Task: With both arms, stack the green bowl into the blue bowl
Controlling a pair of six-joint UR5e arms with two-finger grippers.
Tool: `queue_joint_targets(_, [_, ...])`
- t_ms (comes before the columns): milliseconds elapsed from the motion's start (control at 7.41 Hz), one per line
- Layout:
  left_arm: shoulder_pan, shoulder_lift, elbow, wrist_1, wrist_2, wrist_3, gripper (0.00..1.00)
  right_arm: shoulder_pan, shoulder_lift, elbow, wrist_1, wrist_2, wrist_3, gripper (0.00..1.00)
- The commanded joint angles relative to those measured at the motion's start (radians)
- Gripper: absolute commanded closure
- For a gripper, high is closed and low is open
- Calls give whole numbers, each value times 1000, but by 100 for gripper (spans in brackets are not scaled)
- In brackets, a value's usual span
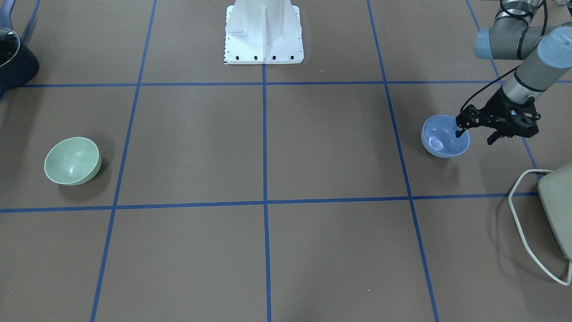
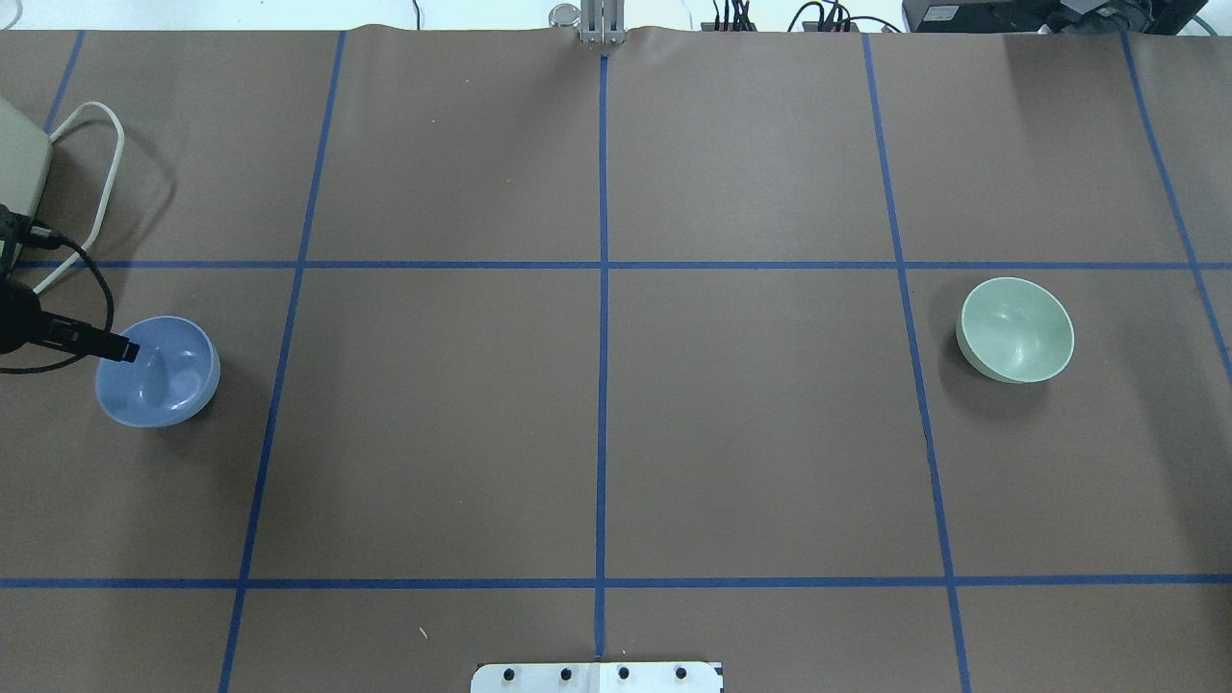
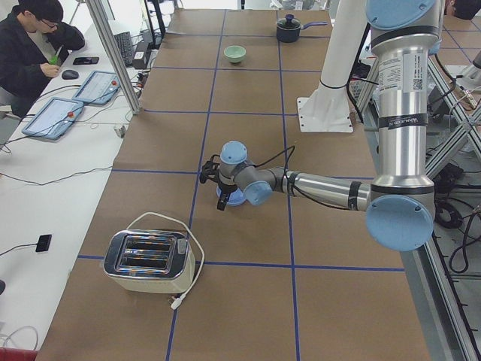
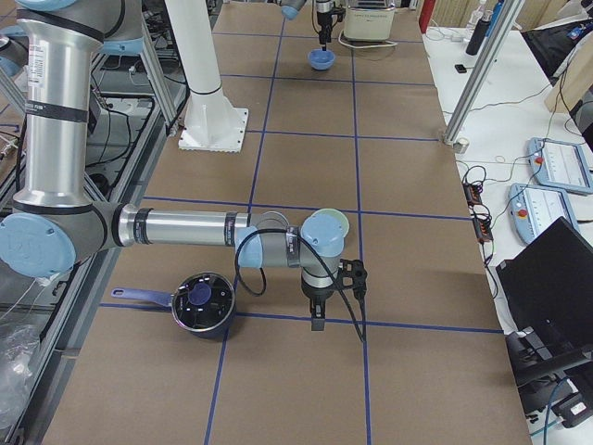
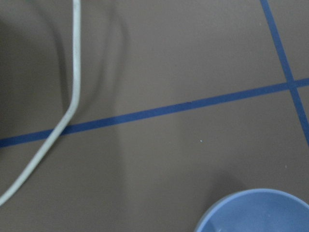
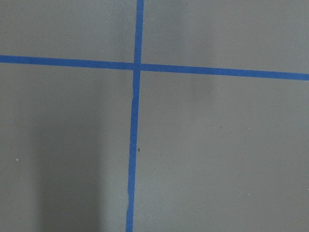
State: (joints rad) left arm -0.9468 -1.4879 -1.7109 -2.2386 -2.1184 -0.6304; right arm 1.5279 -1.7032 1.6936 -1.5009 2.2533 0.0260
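Observation:
The blue bowl stands upright at the table's left end, also in the overhead view and at the bottom of the left wrist view. My left gripper is open and straddles its rim, one fingertip inside the bowl and the other outside. The green bowl stands upright and alone at the right end, also in the overhead view. My right gripper shows only in the exterior right view, pointing down some way from the green bowl. It is open.
A toaster with a looped white cord sits close behind the blue bowl. A black pot with a blue handle stands near the right arm. The white pedestal is at mid-table on the robot's side.

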Motion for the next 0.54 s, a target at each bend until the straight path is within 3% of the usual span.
queue_joint_targets(0, [29, 3, 1, -3, 14, 3, 73, 0, -1, -9, 16, 0, 0, 0])
queue_joint_targets(135, [30, 3, 2, -3, 14, 3, 85, 0, -1, -11, 16, 0, 0, 0])
queue_joint_targets(405, [30, 3, 4, -3, 14, 5, 91, 0, -1, -12, 16, 0, 0, 0])
